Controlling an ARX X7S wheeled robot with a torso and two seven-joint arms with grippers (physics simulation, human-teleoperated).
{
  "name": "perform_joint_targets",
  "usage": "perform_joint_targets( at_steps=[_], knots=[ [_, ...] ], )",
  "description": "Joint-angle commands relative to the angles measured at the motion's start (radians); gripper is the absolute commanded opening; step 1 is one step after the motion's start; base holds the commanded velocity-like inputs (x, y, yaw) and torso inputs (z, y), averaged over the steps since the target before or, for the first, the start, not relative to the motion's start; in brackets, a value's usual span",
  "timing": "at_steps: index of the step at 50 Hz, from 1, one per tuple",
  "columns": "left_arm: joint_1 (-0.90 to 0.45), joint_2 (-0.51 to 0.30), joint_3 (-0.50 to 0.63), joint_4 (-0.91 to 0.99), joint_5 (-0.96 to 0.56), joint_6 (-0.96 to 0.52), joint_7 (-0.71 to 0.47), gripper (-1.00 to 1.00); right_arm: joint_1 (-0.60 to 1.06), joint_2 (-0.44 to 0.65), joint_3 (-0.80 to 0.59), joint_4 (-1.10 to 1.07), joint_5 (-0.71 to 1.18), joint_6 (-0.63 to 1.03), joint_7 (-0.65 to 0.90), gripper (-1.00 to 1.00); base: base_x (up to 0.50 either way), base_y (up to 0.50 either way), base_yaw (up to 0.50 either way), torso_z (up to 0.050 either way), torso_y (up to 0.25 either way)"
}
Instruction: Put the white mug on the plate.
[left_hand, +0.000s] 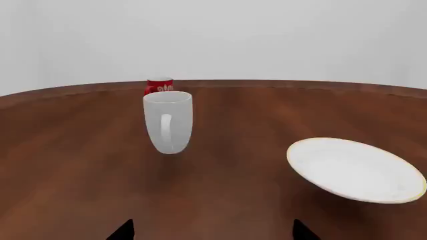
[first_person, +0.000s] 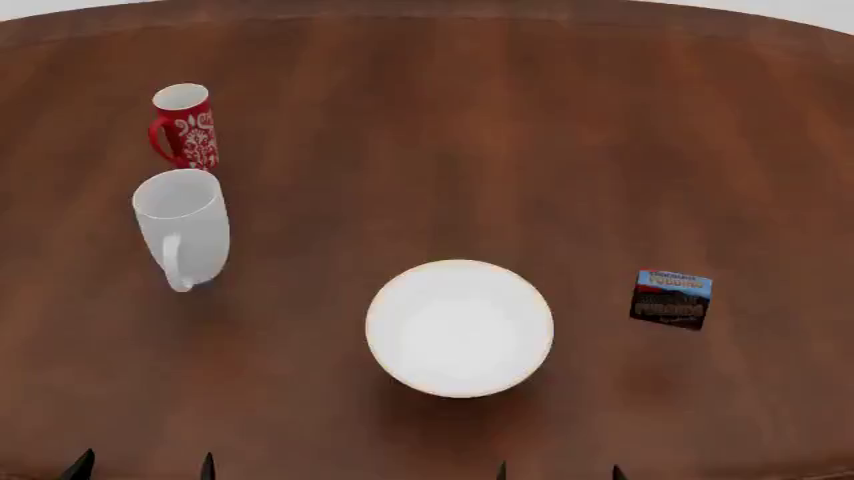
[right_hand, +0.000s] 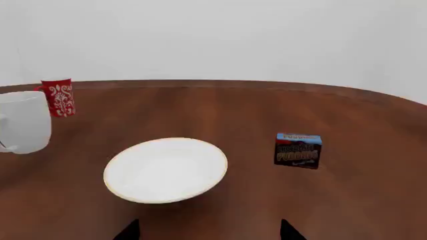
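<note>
The white mug (first_person: 183, 227) stands upright on the brown table, left of centre, handle toward me; it also shows in the left wrist view (left_hand: 167, 121) and at the edge of the right wrist view (right_hand: 23, 128). The plate (first_person: 459, 327), white with a thin gold rim, lies in the middle near the front, to the mug's right (left_hand: 355, 169) (right_hand: 165, 169). My left gripper (first_person: 143, 468) is open and empty at the front edge, well short of the mug. My right gripper (first_person: 558, 472) is open and empty, just in front of the plate.
A small red mug with a white floral pattern (first_person: 187, 125) stands right behind the white mug. A small dark pudding box (first_person: 670, 298) stands to the plate's right. The table's curved far edge (right_hand: 220, 84) runs across the back.
</note>
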Motion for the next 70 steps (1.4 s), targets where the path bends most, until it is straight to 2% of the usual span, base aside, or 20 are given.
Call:
perform_joint_targets(
  at_steps=[1, 23, 26, 30, 35, 38, 45, 51, 56, 70],
  knots=[
    [-0.001, -0.051, 0.058, 0.003, -0.051, -0.001, -0.058, 1.0, -0.002, 0.012, -0.015, -0.005, 0.012, 0.004, 0.015, 1.0, 0.0, 0.0, 0.0, 0.0, 0.0],
    [-0.021, -0.091, 0.102, 0.025, -0.071, -0.024, -0.089, 1.0, 0.007, 0.065, -0.071, -0.029, 0.056, 0.028, 0.095, 1.0, 0.0, 0.0, 0.0, 0.0, 0.0],
    [-0.018, -0.1, 0.109, 0.053, -0.07, -0.046, -0.093, 1.0, 0.0, 0.069, -0.068, -0.069, 0.06, 0.052, 0.111, 1.0, 0.0, 0.0, 0.0, 0.0, 0.0],
    [-0.028, -0.113, 0.101, 0.085, -0.082, -0.083, -0.099, 1.0, 0.002, 0.079, -0.051, -0.187, 0.054, 0.186, 0.158, 1.0, 0.0, 0.0, 0.0, 0.0, 0.0],
    [-0.064, -0.132, 0.104, 0.099, -0.064, -0.139, -0.114, 1.0, 0.032, 0.106, 0.025, -0.388, 0.103, 0.426, 0.203, 1.0, 0.0, 0.0, 0.0, 0.0, 0.0],
    [-0.088, -0.133, 0.086, 0.114, -0.097, -0.175, -0.112, 1.0, 0.063, 0.116, 0.103, -0.524, 0.095, 0.613, 0.293, 1.0, 0.0, 0.0, 0.0, 0.0, 0.0],
    [-0.142, -0.152, 0.08, 0.132, -0.103, -0.227, -0.117, 1.0, 0.078, 0.167, 0.236, -0.737, 0.139, 0.826, 0.315, 1.0, 0.0, 0.0, 0.0, 0.0, 0.0],
    [-0.192, -0.171, 0.08, 0.166, -0.119, -0.28, -0.105, 1.0, 0.047, 0.191, 0.331, -0.855, 0.121, 0.87, 0.352, 1.0, 0.0, 0.0, 0.0, 0.0, 0.0],
    [-0.252, -0.187, 0.085, 0.187, -0.148, -0.344, -0.077, 1.0, 0.034, 0.17, 0.493, -0.955, 0.197, 0.908, 0.328, 1.0, 0.0, 0.0, 0.0, 0.0, 0.0],
    [-0.457, -0.204, 0.111, 0.193, -0.223, -0.542, -0.012, 1.0, 0.006, 0.146, 0.566, -0.938, 0.236, 0.875, 0.319, 1.0, 0.0, 0.0, 0.0, 0.0, 0.0]
  ],
)
